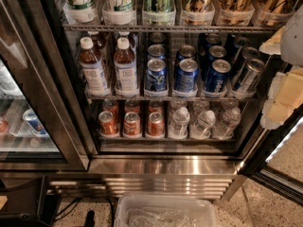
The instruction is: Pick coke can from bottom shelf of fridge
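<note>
Camera view is showing the coke can (131, 123) sitting front left on bottom shelf (165, 139) of fridge (161, 167). Tool (283, 96) is hanging at right, well apart; it is fully open.

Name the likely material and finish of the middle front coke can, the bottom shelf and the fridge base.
Coke can: likely aluminium, glossy red print, silver rim. Bottom shelf: metal wire, pale plastic trays. Fridge base: brushed steel, streaky sheen. End effector, right edge: seemingly cream plastic.
</note>
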You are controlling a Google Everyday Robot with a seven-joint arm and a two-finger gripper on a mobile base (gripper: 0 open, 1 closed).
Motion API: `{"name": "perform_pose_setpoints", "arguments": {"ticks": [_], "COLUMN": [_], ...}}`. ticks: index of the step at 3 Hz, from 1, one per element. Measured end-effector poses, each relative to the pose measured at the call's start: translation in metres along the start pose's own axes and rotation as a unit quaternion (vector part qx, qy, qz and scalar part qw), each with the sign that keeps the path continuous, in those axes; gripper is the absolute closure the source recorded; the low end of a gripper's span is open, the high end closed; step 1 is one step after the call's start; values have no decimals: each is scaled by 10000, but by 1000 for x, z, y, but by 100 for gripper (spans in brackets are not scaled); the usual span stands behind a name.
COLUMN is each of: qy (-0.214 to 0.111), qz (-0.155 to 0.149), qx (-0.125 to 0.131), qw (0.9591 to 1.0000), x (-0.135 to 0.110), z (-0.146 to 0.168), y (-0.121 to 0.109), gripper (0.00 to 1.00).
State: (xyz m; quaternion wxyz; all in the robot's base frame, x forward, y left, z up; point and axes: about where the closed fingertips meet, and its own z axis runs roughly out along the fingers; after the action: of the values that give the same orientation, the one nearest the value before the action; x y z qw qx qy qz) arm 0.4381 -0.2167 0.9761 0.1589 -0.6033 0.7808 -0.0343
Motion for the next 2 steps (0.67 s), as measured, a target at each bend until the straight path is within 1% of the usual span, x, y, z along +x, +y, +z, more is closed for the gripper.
{"name": "perform_pose_setpoints", "arguments": {"ticks": [1,2], "qy": [-1,-142], "qz": [0,61], "qx": [0,-76], "qw": [10000,9999], "x": [0,4], "z": [0,23], "y": [0,11], "gripper": [0,0]}}
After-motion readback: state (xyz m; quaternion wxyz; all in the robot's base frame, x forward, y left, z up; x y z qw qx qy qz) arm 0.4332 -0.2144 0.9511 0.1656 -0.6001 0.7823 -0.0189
